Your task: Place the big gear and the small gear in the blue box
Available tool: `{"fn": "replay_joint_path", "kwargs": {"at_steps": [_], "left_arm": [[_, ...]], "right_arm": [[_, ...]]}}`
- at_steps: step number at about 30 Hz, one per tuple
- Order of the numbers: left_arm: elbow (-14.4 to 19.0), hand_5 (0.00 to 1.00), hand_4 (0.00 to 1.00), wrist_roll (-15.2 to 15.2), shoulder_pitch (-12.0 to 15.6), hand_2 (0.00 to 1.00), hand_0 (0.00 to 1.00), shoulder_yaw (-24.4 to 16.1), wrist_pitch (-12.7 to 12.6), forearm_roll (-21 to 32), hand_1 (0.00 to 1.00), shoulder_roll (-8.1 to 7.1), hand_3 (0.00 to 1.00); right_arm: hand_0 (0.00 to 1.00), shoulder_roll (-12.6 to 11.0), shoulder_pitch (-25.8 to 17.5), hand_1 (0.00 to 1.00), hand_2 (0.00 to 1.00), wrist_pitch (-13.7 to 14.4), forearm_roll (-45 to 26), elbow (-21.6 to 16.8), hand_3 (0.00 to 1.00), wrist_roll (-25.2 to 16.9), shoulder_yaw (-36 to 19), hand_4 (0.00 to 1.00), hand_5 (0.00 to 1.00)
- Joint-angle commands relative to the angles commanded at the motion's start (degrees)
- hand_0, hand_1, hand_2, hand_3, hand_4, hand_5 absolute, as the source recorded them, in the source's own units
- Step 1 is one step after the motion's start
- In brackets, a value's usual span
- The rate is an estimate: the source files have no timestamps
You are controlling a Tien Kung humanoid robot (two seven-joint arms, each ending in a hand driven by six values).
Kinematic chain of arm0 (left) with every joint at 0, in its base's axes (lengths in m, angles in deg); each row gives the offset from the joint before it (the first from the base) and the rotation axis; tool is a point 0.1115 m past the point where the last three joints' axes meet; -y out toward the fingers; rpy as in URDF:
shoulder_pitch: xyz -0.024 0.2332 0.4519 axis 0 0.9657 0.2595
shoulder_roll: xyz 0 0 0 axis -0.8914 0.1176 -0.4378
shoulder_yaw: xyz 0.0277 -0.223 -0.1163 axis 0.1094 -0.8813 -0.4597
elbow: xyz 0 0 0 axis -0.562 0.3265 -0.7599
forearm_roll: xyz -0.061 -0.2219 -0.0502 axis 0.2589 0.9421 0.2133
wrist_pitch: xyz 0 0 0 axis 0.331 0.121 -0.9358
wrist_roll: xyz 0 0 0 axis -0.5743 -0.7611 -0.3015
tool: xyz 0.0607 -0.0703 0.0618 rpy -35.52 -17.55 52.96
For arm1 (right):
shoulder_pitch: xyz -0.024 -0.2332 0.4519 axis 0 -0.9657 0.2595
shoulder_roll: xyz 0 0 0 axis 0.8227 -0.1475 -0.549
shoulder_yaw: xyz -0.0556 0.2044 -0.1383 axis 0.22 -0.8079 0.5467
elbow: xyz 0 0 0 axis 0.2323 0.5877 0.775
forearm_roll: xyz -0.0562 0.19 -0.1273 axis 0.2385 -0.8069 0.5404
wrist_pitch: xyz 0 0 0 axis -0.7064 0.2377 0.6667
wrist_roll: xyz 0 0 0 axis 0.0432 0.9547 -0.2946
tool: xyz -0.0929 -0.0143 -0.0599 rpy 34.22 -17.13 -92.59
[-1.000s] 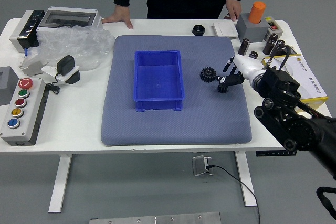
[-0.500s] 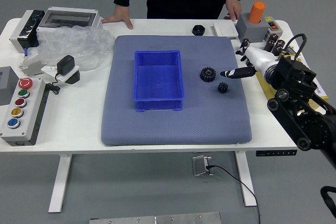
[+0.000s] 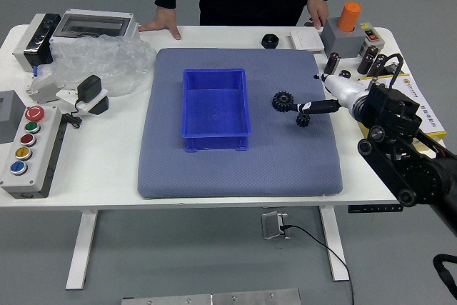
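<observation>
My right hand reaches in from the right over the mat's right part, its thumb stretched toward the big gear and its fingers spread, holding nothing. The black big gear lies on the mat, right of the blue box. Just below the thumb is the small black gear, its upper edge partly covered. The blue box stands open on the mat, with nothing inside.
A grey-blue mat lies on the white table. A button panel and plastic wrap are at left, an orange-topped block and a yellow-edged box at right. A person rests both hands at the far edge.
My right hand first drew back right, off the small gear, then came left and down again, its thumb now over the small gear's top. Both gears stay on the mat.
</observation>
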Motion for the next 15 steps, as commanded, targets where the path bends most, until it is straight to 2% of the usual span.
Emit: {"fn": "replay_joint_path", "kwargs": {"at_steps": [2, 3, 8, 9, 14, 15], "left_arm": [[0.00, 0.309, 0.774, 0.01, 0.00, 0.833, 0.856, -0.01, 0.00, -0.02, 0.825, 0.00, 0.868], [0.00, 0.309, 0.774, 0.02, 0.00, 0.833, 0.856, -0.02, 0.00, -0.02, 0.826, 0.00, 0.868], [0.00, 0.309, 0.774, 0.03, 0.04, 0.833, 0.856, -0.05, 0.00, -0.07, 0.826, 0.02, 0.868], [0.00, 0.309, 0.774, 0.03, 0.05, 0.833, 0.856, -0.06, 0.00, -0.08, 0.825, 0.02, 0.867], [0.00, 0.309, 0.774, 0.05, 0.06, 0.833, 0.856, -0.12, 0.00, -0.19, 0.825, 0.04, 0.867], [0.00, 0.309, 0.774, 0.06, 0.07, 0.833, 0.856, -0.14, 0.00, -0.22, 0.825, 0.04, 0.867]], "right_arm": [[0.819, 0.25, 0.32, 0.921, 0.998, 0.15, 0.24, 0.30, 0.998, -0.02, 0.46, 0.935, 0.277], [0.772, 0.37, 0.48, 0.815, 0.867, 0.23, 0.46, 0.44, 0.998, -0.02, 0.65, 0.764, 0.126], [0.772, 0.92, 1.32, 0.815, 0.867, 0.30, 1.69, 1.22, 0.998, 0.33, 1.49, 0.764, 0.126], [0.731, 1.00, 1.43, 0.750, 0.830, 0.28, 1.93, 1.35, 0.952, 0.38, 1.67, 0.728, 0.103], [0.731, 1.42, 1.73, 0.750, 0.830, 0.59, 2.65, 2.52, 0.952, 0.17, 2.85, 0.728, 0.103], [0.716, 1.51, 1.75, 0.730, 0.826, 0.78, 2.71, 2.83, 0.951, 0.03, 2.98, 0.730, 0.076]]}}
